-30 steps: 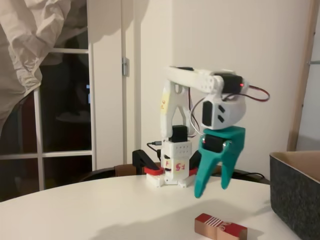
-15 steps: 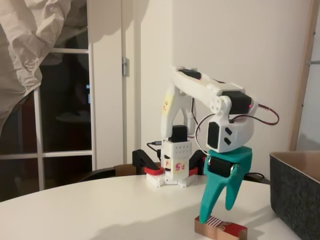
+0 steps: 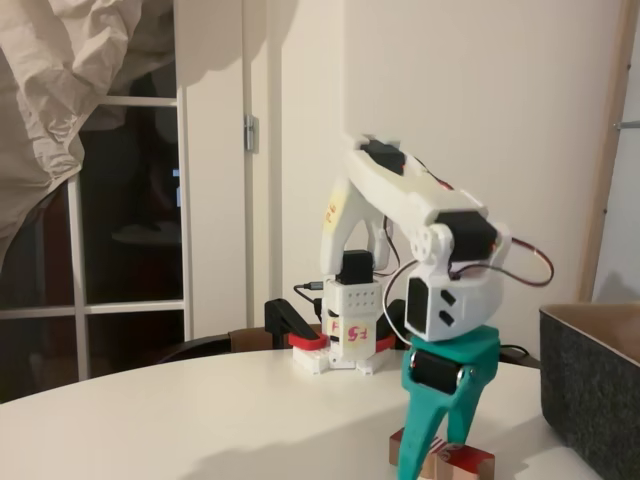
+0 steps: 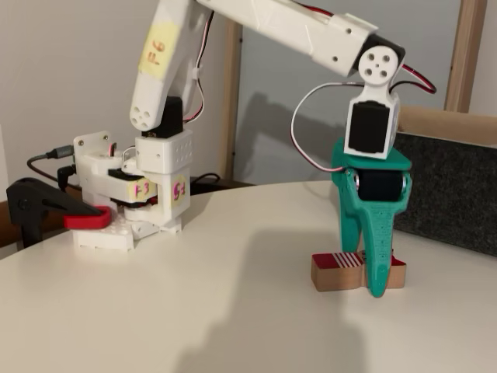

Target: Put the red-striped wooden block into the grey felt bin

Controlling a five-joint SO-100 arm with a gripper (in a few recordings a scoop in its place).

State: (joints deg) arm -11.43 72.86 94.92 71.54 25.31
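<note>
Two teal fingers of the gripper (image 4: 371,272) stand spread on either side of the block (image 4: 338,270), one in front of it and one behind, tips down at the tabletop (image 4: 194,311). The jaws are open and have hold of nothing; whether either finger already touches the wood I cannot tell. The block lies flat on the tabletop, striped patch up, near the bin (image 4: 458,190), which stands just to the right in both fixed views. In a fixed view the gripper (image 3: 430,462) shows astride the block (image 3: 468,461), with the bin (image 3: 592,385) close beside it.

The step in hand looks like the grasp. To do it well, I would judge:

- Close slowly, so the first finger to meet the wood does not push or turn the block before the other arrives.
- Keep the tips low, near the tabletop, so they catch the side faces and not just the top edge.
- The fingers seem to straddle the block near its middle; a hold there should help keep it from tipping on lifting, but pinch firmly and check before raising.
- Lift straight up until the block is above the bin's wall, then carry it across. The wall is tall, and a low swing could knock the block loose.
</note>
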